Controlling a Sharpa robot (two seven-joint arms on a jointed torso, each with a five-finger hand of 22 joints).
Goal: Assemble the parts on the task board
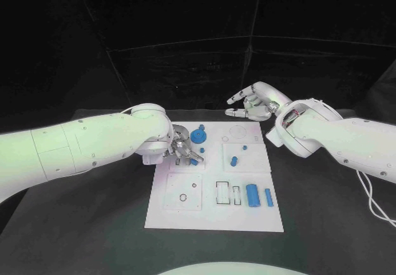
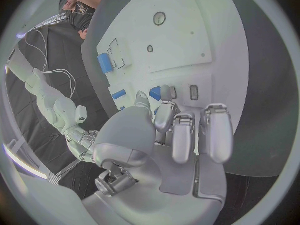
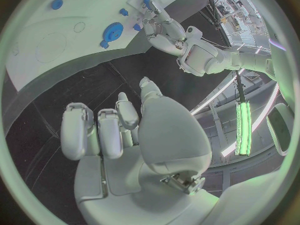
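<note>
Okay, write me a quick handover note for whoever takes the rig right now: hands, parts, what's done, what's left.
Left hand: down on the far-left part of the task board, fingers at a small blue part; whether it grips it cannot be told.
Right hand: raised beyond the board's far edge, off the board, fingers apart, holding nothing.
Parts: blue round gear-like piece just past the left hand; small blue pieces mid-board; two blue cylinders lying at the near right.
Done: not clear that anything is seated yet.
Left: the cylinders lie loose beside empty outlined slots; most assembly seems to remain.
</note>
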